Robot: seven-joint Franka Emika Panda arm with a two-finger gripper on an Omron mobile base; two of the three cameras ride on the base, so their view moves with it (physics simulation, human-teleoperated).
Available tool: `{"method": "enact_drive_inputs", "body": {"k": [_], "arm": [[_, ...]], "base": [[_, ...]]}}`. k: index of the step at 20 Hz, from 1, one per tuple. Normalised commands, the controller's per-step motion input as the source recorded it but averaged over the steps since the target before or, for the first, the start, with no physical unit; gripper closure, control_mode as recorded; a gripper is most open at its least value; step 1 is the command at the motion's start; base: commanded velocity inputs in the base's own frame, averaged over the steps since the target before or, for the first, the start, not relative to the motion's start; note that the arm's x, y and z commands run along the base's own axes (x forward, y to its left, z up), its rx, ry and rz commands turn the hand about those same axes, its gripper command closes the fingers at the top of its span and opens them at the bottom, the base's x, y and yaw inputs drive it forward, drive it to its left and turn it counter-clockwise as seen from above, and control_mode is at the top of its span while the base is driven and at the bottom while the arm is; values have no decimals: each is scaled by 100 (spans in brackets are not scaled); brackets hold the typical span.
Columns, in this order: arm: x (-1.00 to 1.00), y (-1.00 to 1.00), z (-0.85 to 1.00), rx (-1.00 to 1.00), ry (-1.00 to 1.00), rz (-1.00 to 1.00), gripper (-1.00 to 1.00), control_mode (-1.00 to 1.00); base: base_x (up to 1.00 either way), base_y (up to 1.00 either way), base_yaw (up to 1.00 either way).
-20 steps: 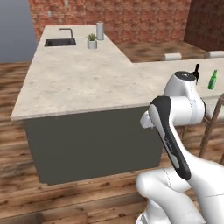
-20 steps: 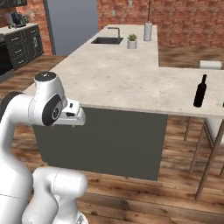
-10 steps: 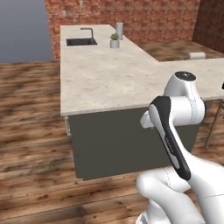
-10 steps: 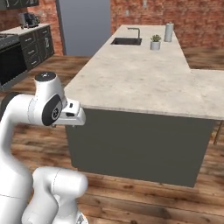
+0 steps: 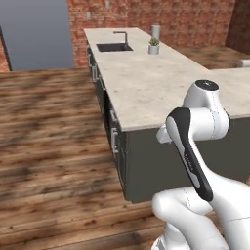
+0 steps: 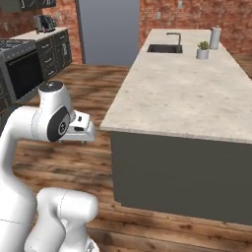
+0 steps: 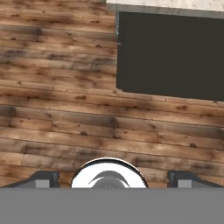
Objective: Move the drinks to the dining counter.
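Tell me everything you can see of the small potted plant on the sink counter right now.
The potted plant is a small green leafy sprig in a short pale grey pot, standing upright on the beige speckled counter. It sits near the far end, to the right of the dark sink and in front of the grey canister, apart from both. Nothing else touches it.

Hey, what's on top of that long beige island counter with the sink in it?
On the counter sit a built-in sink with a dark faucet, a small potted plant and a grey canister behind it. No drinks appear there. The sink's inside is too shadowed to check.
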Motion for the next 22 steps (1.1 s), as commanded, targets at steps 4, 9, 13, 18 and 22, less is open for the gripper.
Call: {"method": "enact_drive_inputs", "body": {"k": [4, 9, 13, 18, 22], "arm": [[0, 0, 0, 0, 0, 0, -100, 100], [0, 0, 0, 0, 0, 0, -100, 100], [0, 0, 0, 0, 0, 0, -100, 100], [0, 0, 0, 0, 0, 0, -100, 100], [0, 0, 0, 0, 0, 0, -100, 100]], "base": [[64, 100, 0], [68, 100, 0], [69, 100, 0], [82, 100, 0], [100, 65, -3]]}}
